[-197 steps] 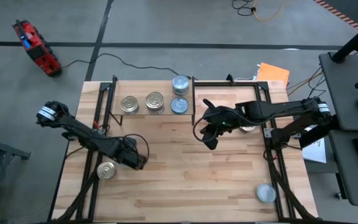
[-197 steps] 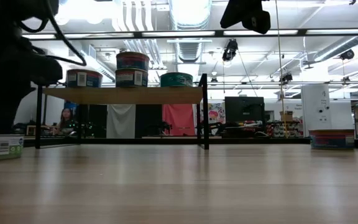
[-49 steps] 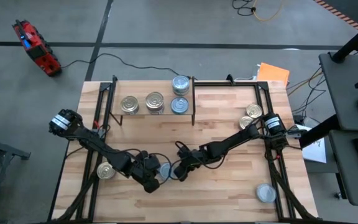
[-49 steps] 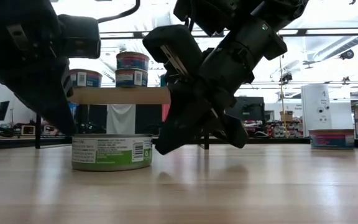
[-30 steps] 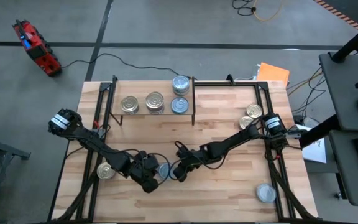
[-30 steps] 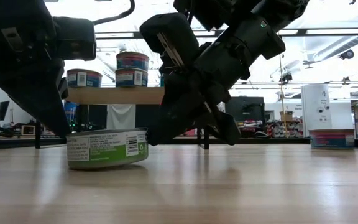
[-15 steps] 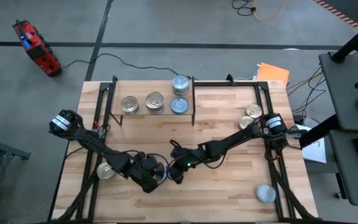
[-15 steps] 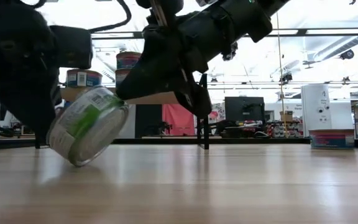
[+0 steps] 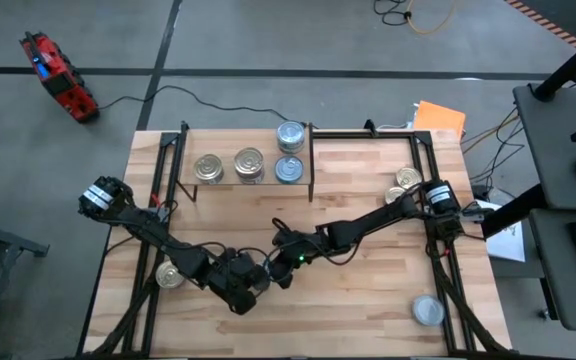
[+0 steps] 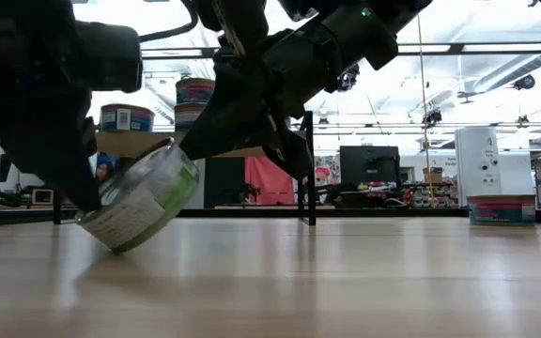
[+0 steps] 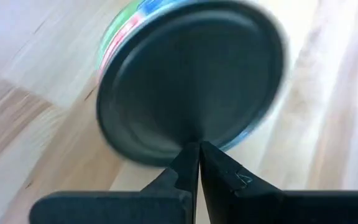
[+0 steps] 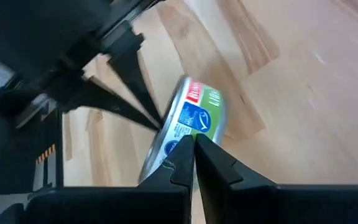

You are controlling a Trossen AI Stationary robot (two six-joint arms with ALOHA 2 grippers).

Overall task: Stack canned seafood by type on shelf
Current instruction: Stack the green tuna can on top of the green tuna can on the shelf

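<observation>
One tin of canned seafood (image 10: 144, 208), green-labelled, stands tilted on its lower rim on the tabletop near the front middle. My left gripper (image 11: 199, 144) is shut against it from the near left. My right gripper (image 12: 193, 138) is shut against it from the right. The shelf (image 9: 243, 182) at the far left carries two golden-lidded tins (image 9: 208, 167) side by side, and beside them one silver-lidded tin (image 9: 288, 170) with another (image 9: 290, 135) by it. My left gripper presses its shut fingertips (image 11: 191, 155) against one flat end face of the tin (image 11: 191, 81), close to the rim. It slants down at the tin. My right gripper touches the tin's labelled side wall (image 12: 197, 121) at the raised edge with its shut fingertips (image 12: 185, 152), slanting down from the table's right. The tin leans between the two grippers, its lower rim (image 10: 111, 242) on the table.
A golden-lidded tin (image 9: 171, 273) lies by the left arm. Two golden-lidded tins (image 9: 405, 182) sit at the right edge, and a silver-lidded one (image 9: 428, 310) at the near right corner. The wooden tabletop (image 9: 368, 300) stretches between them.
The tin lay flat on the table less than two seconds ago. Now its right side is raised and it stands tipped on its left rim. My right gripper has risen, rolled and gone a little toward the table's left. Both grippers have stayed shut.
</observation>
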